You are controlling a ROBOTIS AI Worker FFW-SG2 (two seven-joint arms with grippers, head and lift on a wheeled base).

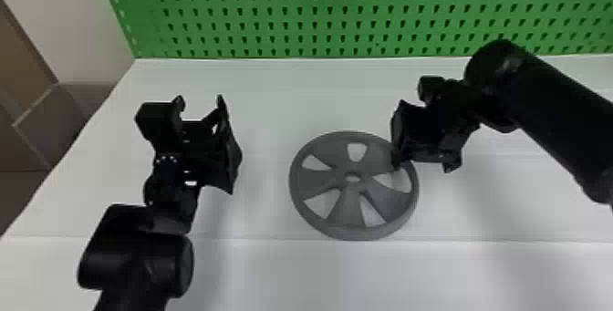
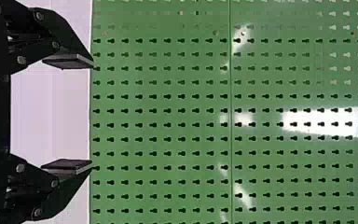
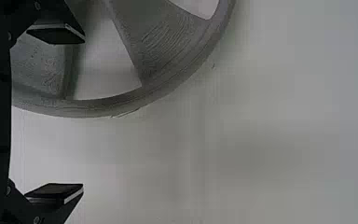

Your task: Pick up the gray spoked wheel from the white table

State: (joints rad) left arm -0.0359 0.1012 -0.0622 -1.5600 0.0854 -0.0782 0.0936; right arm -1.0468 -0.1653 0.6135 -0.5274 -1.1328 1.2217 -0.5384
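Just right of centre lies the gray spoked wheel (image 1: 346, 205) on the white table (image 1: 264, 91), the right gripper (image 1: 424, 166) angled down at its upper-right rim, gaping. At left, the left gripper (image 1: 200, 99) points up-frame, also open.

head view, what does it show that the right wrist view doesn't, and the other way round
Head view: the open left gripper, the green pegboard beyond the white table, and the full circle of the gray wheel with its center hole.
Right wrist view: fine lines along a spoke, and the right gripper seen close, its two flat pads apart and facing each other.
Both: part of the wheel at least, the right gripper and the table.
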